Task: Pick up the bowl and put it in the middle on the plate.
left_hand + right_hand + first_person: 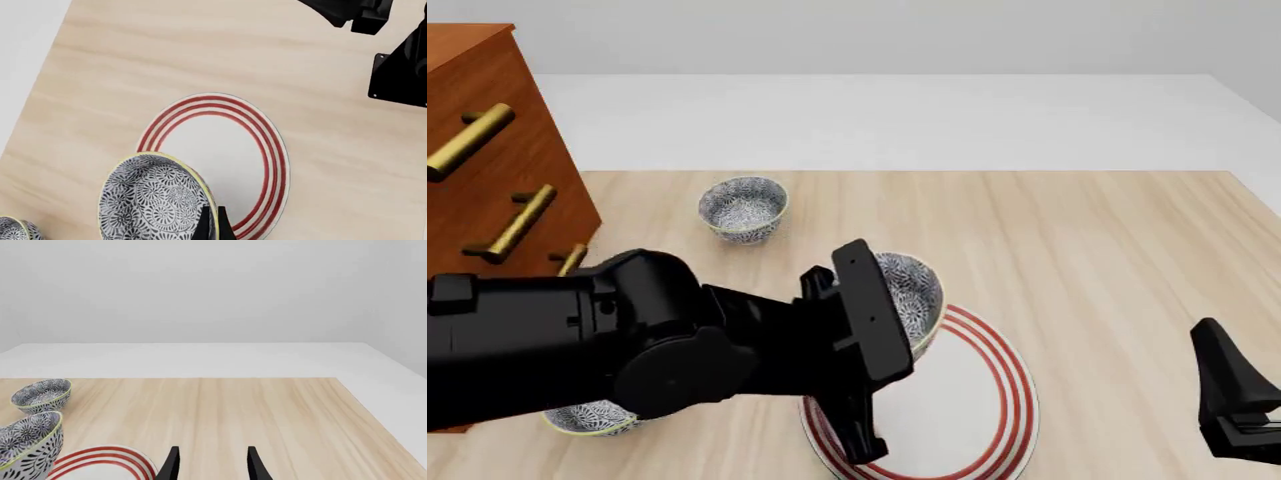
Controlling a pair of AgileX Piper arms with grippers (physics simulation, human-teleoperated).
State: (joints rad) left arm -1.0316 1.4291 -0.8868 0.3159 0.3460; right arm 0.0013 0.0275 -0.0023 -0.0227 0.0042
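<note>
A table (1094, 230) of pale wood with a soft, straight grain is seen in all three views. Its top is lit evenly, and no hard shadows are cast on it. Beyond the far edge of the table a plain white floor (894, 120) is shown, and behind it a bare light grey wall (213, 290) without any window. At the left side of the front view a reddish-brown wooden cabinet (494, 130) is placed, with its drawers fitted with round brass handles (467, 140) which stick out from the fronts.
</note>
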